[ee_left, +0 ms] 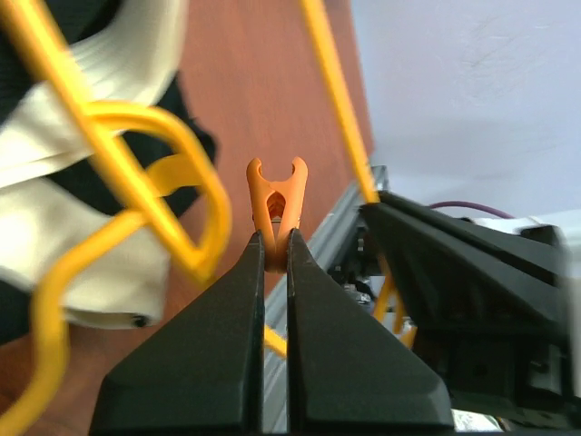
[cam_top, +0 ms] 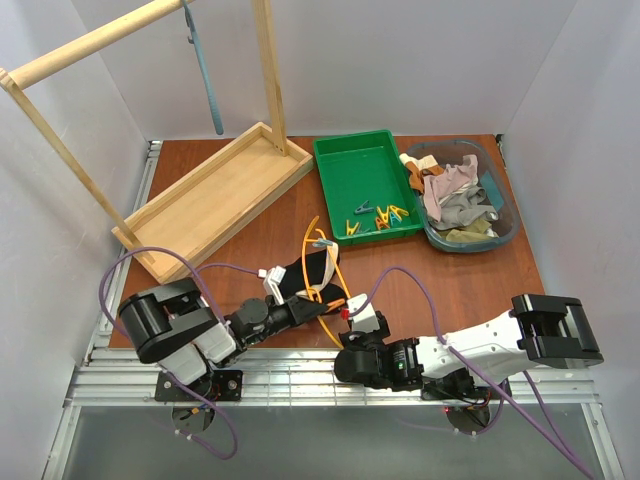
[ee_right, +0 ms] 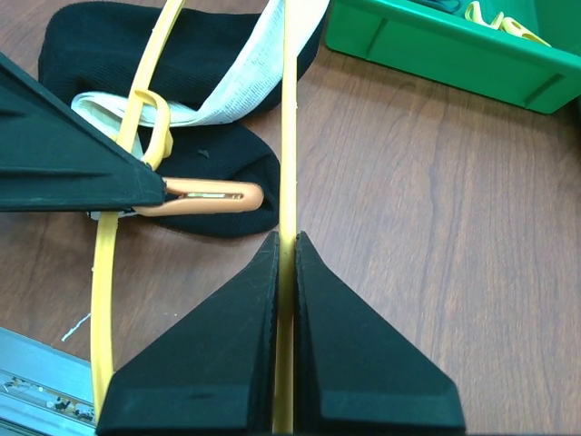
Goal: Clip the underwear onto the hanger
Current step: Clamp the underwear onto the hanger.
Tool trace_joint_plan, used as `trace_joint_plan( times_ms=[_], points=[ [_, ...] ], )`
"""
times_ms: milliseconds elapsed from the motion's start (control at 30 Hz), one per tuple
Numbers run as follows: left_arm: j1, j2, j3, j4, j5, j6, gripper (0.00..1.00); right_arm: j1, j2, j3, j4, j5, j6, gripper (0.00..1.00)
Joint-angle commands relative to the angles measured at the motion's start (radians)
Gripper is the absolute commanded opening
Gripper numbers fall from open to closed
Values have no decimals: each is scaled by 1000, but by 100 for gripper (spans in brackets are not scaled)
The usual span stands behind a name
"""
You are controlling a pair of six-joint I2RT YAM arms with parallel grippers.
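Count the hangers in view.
2. The yellow-orange hanger lies over the underwear, front centre; the grey-blue hanger hangs from the wooden rail, back left. No others visible.

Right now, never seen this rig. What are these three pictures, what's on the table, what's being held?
Two robot arms are bolted at the table's near edge. One picture looks down from above; the other two come from cameras on each wrist. The left gripper is shut on an orange clothespin. The right gripper is shut on the yellow hanger, which lies over the black underwear. Further back sit a green tray of clothespins, a tub of clothes, and a wooden rack.
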Motion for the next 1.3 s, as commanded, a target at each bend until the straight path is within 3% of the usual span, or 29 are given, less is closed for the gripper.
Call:
trace_joint_plan(
  times_ms=[0, 233, 567, 1267],
  points=[
    [-15, -106, -193, 215, -17, 40, 0, 7, -9, 34, 26, 63, 46, 1],
    [-38, -273, -195, 60, -78, 66, 0, 7, 3, 32, 26, 53, 63, 1],
    [-46, -160, -198, 187, -66, 46, 0, 20, -23, 22, 28, 75, 60, 1],
    [-47, -175, -202, 162, -75, 39, 0, 63, -9, 63, 20, 112, 37, 1]
  ],
)
